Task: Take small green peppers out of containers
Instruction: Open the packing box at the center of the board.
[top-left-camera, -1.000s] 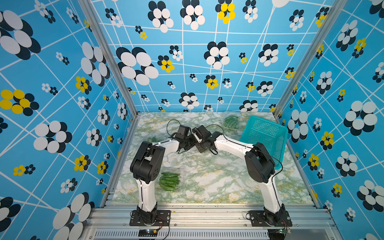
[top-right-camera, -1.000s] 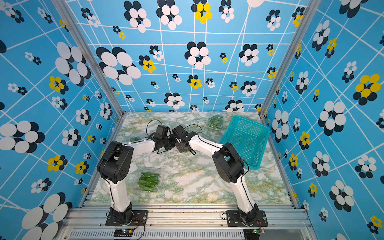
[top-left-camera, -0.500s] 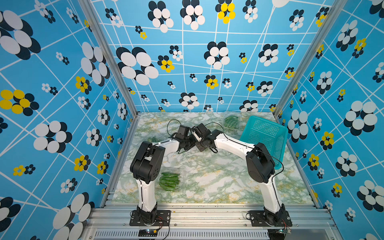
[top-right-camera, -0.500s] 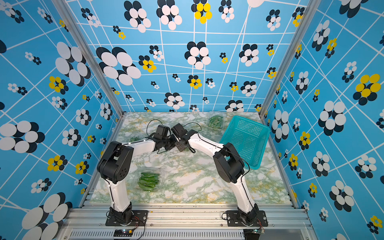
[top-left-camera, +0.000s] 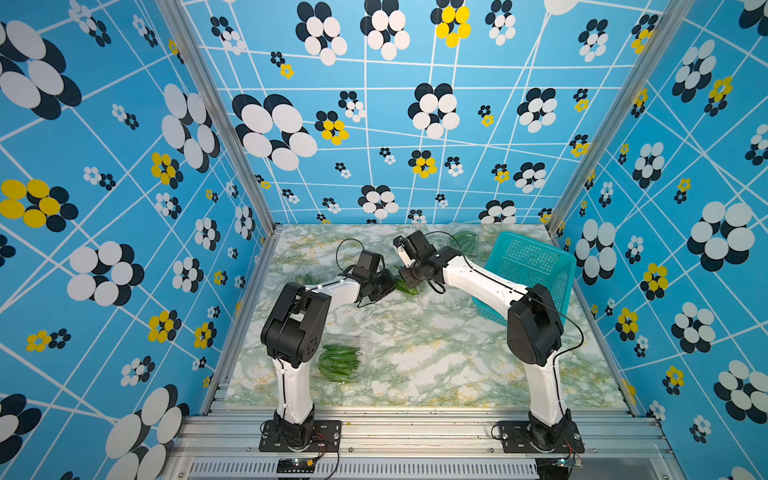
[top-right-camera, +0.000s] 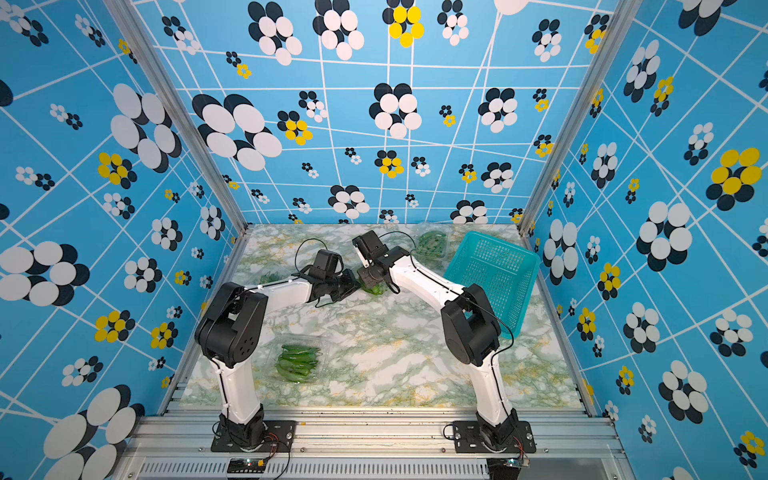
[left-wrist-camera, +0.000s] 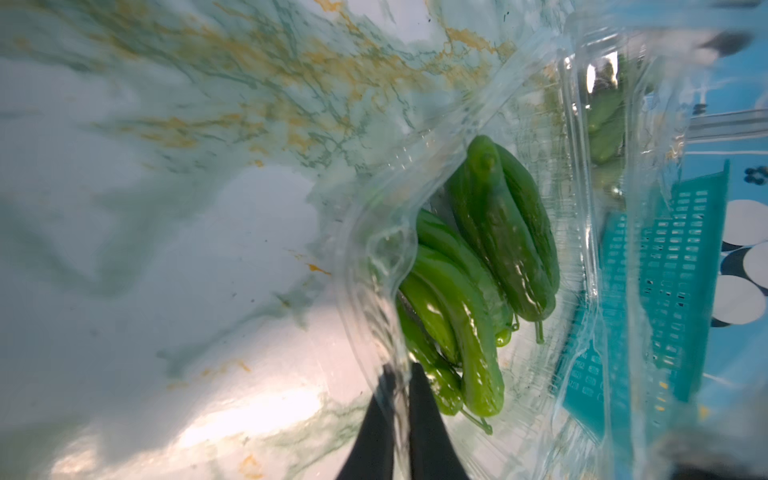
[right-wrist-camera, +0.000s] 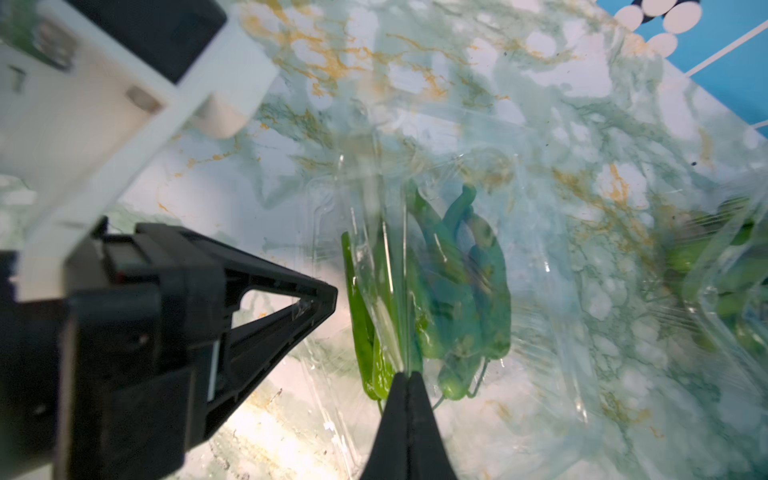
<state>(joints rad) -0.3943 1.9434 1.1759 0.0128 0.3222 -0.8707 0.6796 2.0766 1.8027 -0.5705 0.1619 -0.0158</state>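
Note:
At the middle back of the marble table my two grippers meet on one clear clamshell container (left-wrist-camera: 370, 249) that holds several small green peppers (left-wrist-camera: 478, 291). In the left wrist view my left gripper (left-wrist-camera: 401, 368) is shut on the container's thin plastic wall, with the peppers just inside it. In the right wrist view my right gripper (right-wrist-camera: 405, 376) is shut on a fold of the same plastic (right-wrist-camera: 540, 291), over the peppers (right-wrist-camera: 457, 299). The left gripper (top-left-camera: 384, 286) and right gripper (top-left-camera: 409, 282) nearly touch in both top views, with the peppers (top-right-camera: 374, 289) below them.
A teal perforated basket (top-left-camera: 528, 270) leans at the back right. Another pepper-filled container (top-left-camera: 338, 361) lies at the front beside the left arm. One more (top-left-camera: 465, 241) sits at the back next to the basket. A further container (top-left-camera: 307, 277) is near the left edge.
The right wrist has risen slightly toward the back while keeping its grip. The left arm has hardly moved.

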